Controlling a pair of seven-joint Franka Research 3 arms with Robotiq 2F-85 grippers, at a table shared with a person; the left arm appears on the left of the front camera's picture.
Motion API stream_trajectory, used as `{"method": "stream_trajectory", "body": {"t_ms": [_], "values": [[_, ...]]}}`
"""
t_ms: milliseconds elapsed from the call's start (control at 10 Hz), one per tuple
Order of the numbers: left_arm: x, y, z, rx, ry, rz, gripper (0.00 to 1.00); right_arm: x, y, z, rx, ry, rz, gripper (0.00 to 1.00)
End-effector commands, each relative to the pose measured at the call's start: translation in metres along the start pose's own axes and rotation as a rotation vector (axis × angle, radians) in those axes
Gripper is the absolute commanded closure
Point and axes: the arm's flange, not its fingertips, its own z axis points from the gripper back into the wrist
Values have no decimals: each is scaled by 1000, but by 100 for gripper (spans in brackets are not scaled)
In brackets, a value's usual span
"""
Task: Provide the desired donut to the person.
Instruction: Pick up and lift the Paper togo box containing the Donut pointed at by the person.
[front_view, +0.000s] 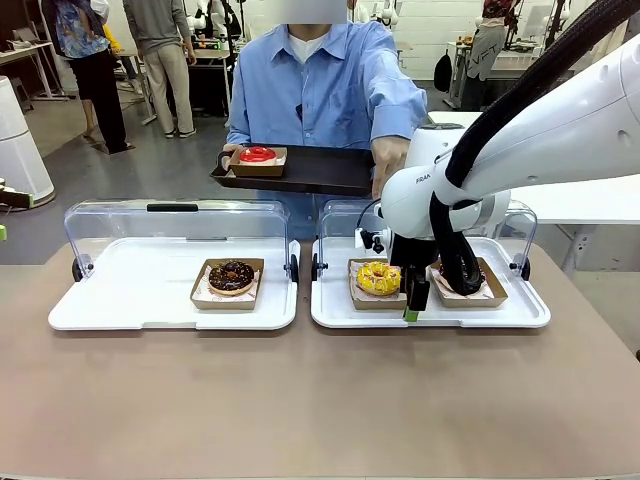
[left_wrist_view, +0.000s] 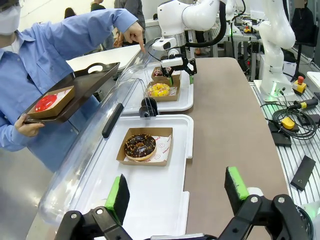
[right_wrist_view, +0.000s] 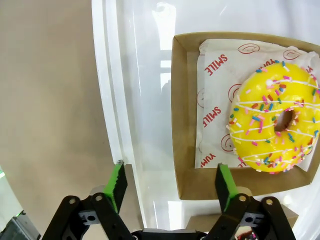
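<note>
A yellow sprinkled donut (front_view: 378, 277) (right_wrist_view: 272, 117) lies in a cardboard box on the right white tray (front_view: 520, 312). My right gripper (front_view: 410, 305) (right_wrist_view: 171, 185) hangs low at that box's edge, jaws open, one finger over the box corner and nothing held. Beside it a dark donut's box (front_view: 490, 290) is partly hidden by the arm. A chocolate donut (front_view: 231, 276) (left_wrist_view: 140, 145) sits on the left tray (front_view: 120, 300). The person (front_view: 320, 85) holds a black tray (front_view: 320, 170) carrying a red donut (front_view: 257, 155) and points a finger (left_wrist_view: 141, 47) down at the right tray. My left gripper (left_wrist_view: 177, 192) is open over the left tray's near end.
Clear hinged lids (front_view: 175, 225) stand open behind both white trays. The brown table (front_view: 320, 400) lies bare in front of them. Other people stand far behind at the left. Cables and control boxes (left_wrist_view: 290, 120) lie on a bench beside the table.
</note>
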Motion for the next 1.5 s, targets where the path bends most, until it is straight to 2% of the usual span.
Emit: {"method": "stream_trajectory", "body": {"t_ms": [0,200,300,400,500,1100,1400], "values": [[0,0,1,5,-6,-4,0,1,-7,-5,-28,16,5,100],[0,0,1,5,-6,-4,0,0,-7,-7,-30,10,7,100],[0,0,1,5,-6,-4,0,-1,-7,-7,-31,7,6,83],[0,0,1,5,-6,-4,0,-1,-7,-7,-31,5,7,94],[0,0,1,5,-6,-4,0,-1,-7,-8,-31,4,9,100],[0,0,1,5,-6,-4,0,-2,-3,-3,-40,-1,18,100],[0,0,1,5,-6,-4,0,11,24,31,-45,23,50,100]]}}
